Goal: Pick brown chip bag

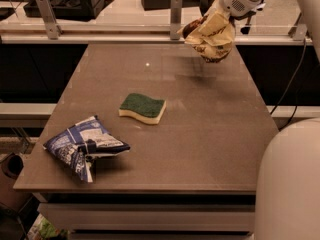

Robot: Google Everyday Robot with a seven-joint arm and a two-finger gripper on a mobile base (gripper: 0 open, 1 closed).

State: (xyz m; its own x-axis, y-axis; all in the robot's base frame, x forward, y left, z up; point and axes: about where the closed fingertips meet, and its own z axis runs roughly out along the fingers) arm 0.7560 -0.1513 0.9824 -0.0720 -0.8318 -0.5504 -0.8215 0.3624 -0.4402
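Gripper (218, 18) is sitting in the upper right of the frame, fingers clamping the crumpled bag (211, 35). The bag is hanging above the far right part of the table (210, 134), not touching it, and casting a faint shadow on the surface. Sponge (142, 107) is lying green side up at centre. Blue-and-white bag (84, 147) is resting at lower left, near the front edge.
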